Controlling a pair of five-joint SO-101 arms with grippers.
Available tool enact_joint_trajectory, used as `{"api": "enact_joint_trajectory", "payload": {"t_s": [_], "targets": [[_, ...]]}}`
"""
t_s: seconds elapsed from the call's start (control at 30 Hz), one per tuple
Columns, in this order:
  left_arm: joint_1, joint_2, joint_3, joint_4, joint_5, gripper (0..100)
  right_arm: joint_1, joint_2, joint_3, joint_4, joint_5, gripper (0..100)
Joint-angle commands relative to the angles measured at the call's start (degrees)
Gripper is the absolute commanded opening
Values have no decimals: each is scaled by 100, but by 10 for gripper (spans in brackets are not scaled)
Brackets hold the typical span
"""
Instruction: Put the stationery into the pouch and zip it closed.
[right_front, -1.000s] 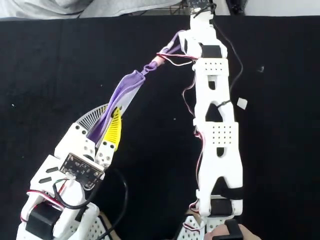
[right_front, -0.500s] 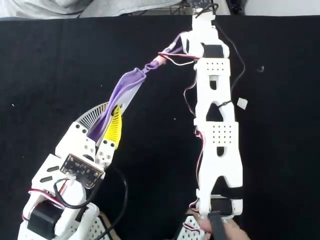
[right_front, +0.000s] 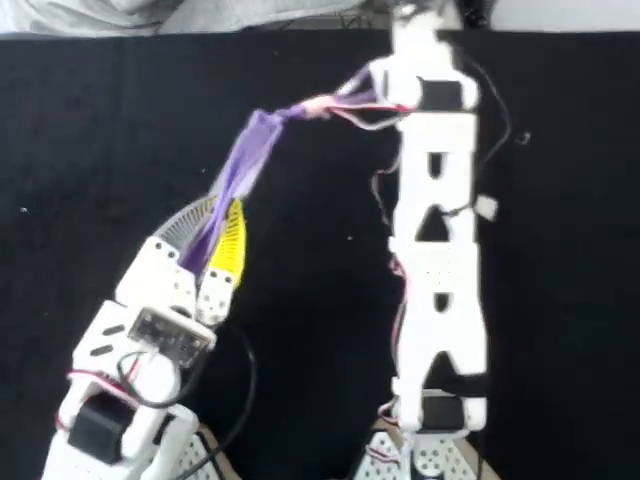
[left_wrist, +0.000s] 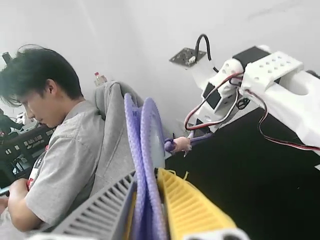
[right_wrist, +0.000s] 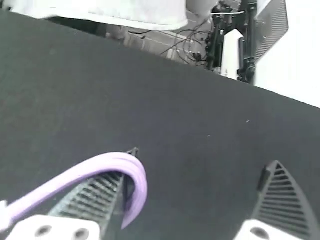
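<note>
Pouch (right_front: 240, 165) is hanging stretched in the air as a narrow purple band, one end sitting between the fingers of the left gripper (right_front: 205, 250) and the rest running away past its tips toward the right gripper (right_wrist: 202, 157). The left gripper is clamping that end, with the grey finger on one side of the fabric and the yellow finger on the other. The right gripper is standing with its jaws wide apart, not pinching anything; a purple pull loop (right_wrist: 100, 167) is lying hooked over one of its fingers, and a small pink tag (right_front: 318, 105) is sitting on the cord just short of that gripper. Both tools are holding the band above the black table (right_front: 100, 120). Judging by the open jaws, the pull loop is being let go; whether the stationery is inside I cannot tell. To do this well, the right gripper should be pulling straight along the pouch's length, away from the left gripper, so that the slider is running without twisting the fabric. The left gripper needs to be gripping firmly as the anchor. The main risk is the loop sliding off the open finger, so closing on the cord before pulling harder looks wise.
</note>
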Motion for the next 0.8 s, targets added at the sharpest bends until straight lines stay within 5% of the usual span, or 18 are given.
{"api": "enact_joint_trajectory", "payload": {"t_s": [0.0,0.3,0.77], "targets": [[-13,545,-154,-387,53,28,-132,-347,-286,193,53,371],[-347,1451,-207,-1257,343,28,-237,-901,-312,721,88,371],[-664,1521,-31,-1310,475,28,-220,-1982,-312,1987,79,371]]}}
